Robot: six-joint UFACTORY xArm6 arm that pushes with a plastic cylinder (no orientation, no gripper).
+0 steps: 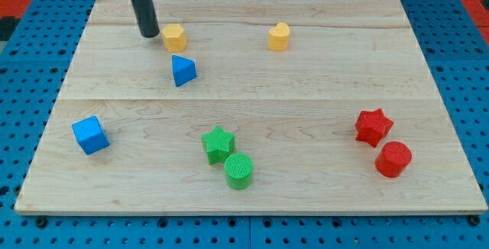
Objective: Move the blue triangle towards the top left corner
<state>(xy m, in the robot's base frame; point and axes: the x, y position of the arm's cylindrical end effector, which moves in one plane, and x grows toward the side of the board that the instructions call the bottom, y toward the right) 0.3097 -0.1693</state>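
Observation:
The blue triangle (182,71) lies on the wooden board (306,81), in the upper left part. My tip (149,33) rests on the board up and to the left of the triangle, with a gap between them. It stands just left of a yellow hexagon block (174,37), close to it. The rod comes down from the view's top edge.
A second yellow block (279,37) sits at the upper middle. A blue cube (90,134) is at the lower left. A green star (218,143) and a green cylinder (238,171) are at the lower middle. A red star (373,126) and a red cylinder (393,159) are at the right.

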